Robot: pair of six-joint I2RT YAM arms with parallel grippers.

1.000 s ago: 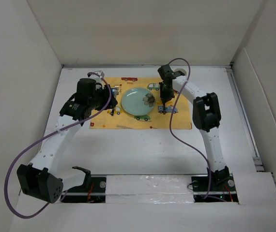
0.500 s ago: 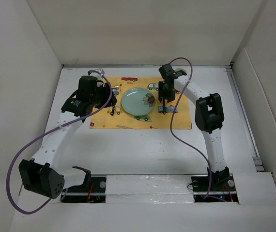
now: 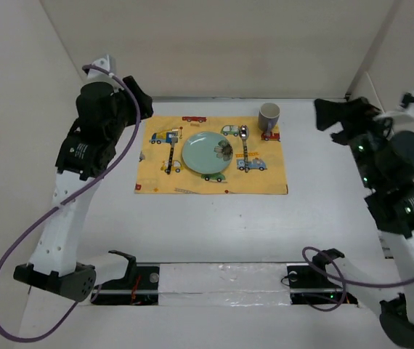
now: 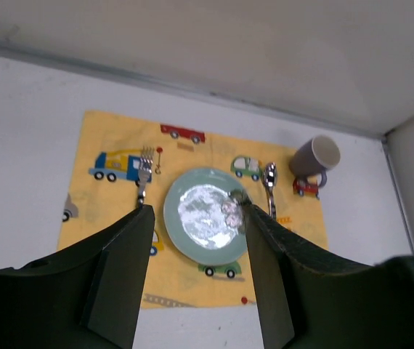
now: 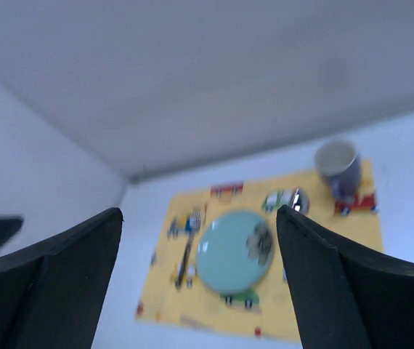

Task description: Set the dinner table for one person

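Hovering released, both jaws flank the yellow cloth (image 3: 210, 187), near far corners of the dinner table (image 3: 214, 225).

- left gripper (image 4: 196, 212) – jaws apart, nothing between, above the dinner table (image 4: 25, 116)
- yellow car-print cloth (image 4: 200, 149) – green plate (image 4: 203, 218) centre, fork (image 4: 144, 171) left, spoon (image 4: 270, 185) right
- purple mug (image 4: 314, 158) at cloth's far right corner

Cloth (image 3: 192, 185) lay toward the dinner table's (image 3: 214, 225) far edge. Plate (image 3: 205, 153) at cloth centre — fork (image 3: 170, 154) left, spoon (image 3: 245, 145) right, mug (image 3: 268, 114) on far-right corner.
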